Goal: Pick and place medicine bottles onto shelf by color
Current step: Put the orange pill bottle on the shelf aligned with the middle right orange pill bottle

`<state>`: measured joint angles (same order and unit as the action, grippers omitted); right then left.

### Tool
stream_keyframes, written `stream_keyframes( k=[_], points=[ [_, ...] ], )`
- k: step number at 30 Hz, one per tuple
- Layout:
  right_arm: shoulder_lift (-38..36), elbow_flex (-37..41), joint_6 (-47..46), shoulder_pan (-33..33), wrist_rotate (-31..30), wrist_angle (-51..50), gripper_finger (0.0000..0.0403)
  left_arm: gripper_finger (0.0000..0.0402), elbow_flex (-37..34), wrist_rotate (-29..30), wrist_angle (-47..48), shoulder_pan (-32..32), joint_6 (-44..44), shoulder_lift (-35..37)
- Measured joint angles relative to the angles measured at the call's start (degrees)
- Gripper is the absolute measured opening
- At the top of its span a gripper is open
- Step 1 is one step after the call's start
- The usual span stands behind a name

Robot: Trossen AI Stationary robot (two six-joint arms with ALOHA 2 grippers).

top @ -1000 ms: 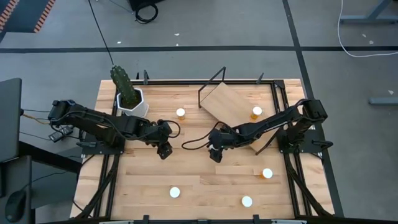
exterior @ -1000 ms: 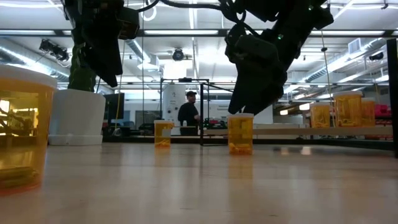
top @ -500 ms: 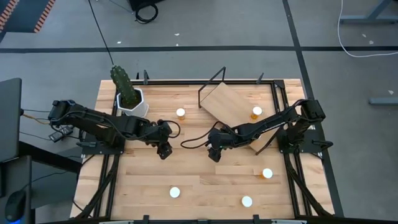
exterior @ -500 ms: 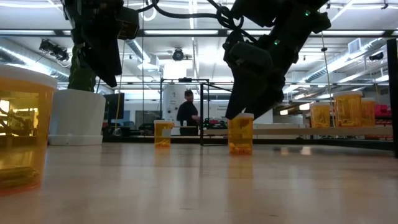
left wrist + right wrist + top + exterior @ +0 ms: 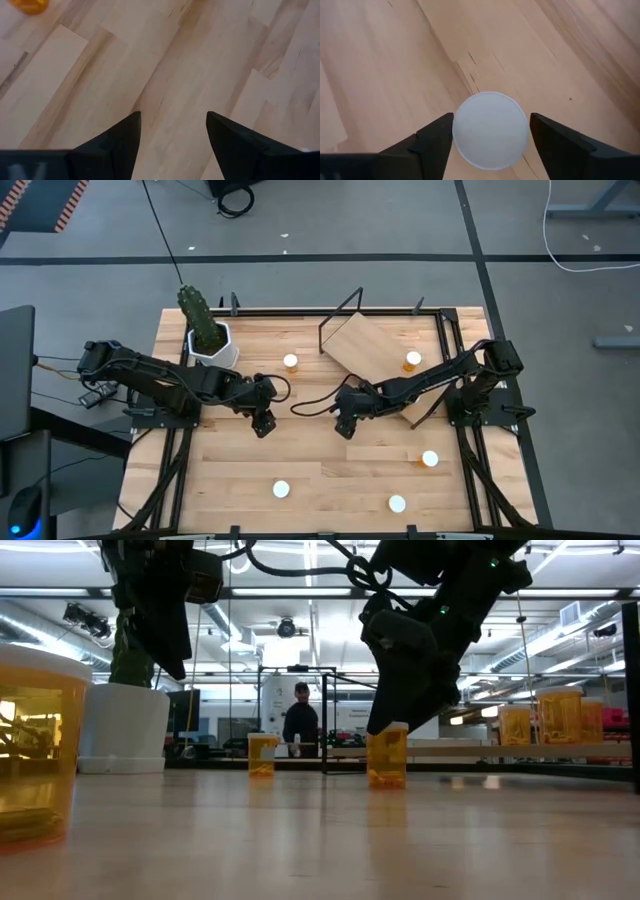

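My right gripper [image 5: 342, 428] is open and points down over an orange medicine bottle [image 5: 387, 755] that stands upright on the table. Its fingers stand on either side of the bottle's white cap [image 5: 490, 129], close to it; I see no clear touch. My left gripper [image 5: 262, 425] is open and empty above bare tabletop [image 5: 172, 120]. The shelf [image 5: 362, 342], a tilted light-wood board on a black wire frame, stands at the far middle. Three bottles are at its right end, and another bottle [image 5: 290, 362] stands on the table to its left.
A white pot with a cactus [image 5: 210, 340] stands at the far left. Three more bottles stand toward the near edge [image 5: 282, 490], [image 5: 397, 503] and the right [image 5: 430, 459]. A person [image 5: 298, 725] stands in the room far behind the table.
My right gripper has gone down a little over the bottle and a bit toward the table's left edge. The bottle has stayed where it was.
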<state>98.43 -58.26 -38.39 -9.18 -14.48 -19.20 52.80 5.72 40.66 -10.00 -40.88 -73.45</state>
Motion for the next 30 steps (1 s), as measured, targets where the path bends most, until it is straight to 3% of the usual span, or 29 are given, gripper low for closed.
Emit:
stream_keyframes(
  k=[14, 21, 26, 30],
  points=[
    [-0.44, -1.16, -2.23, 1.69, -0.04, -4.47, 0.0225, 0.0231, -0.02, 0.00, -0.02, 0.01, -0.46, 0.00],
    [-1.43, -6.01, -2.41, 3.07, -0.68, -14.34, 0.0225, 0.0231, -0.07, 0.00, -0.05, 0.02, -0.39, 0.04],
    [-3.92, -8.09, -7.64, 3.22, -1.75, -21.36, 0.0225, 0.0231, -0.09, 0.00, -0.05, 0.02, -0.02, 0.05],
    [-8.58, -7.16, -14.66, 3.15, -6.38, -24.19, 0.0225, 0.0231, -0.09, 0.00, 0.01, 0.01, -0.02, 0.07]
  ],
)
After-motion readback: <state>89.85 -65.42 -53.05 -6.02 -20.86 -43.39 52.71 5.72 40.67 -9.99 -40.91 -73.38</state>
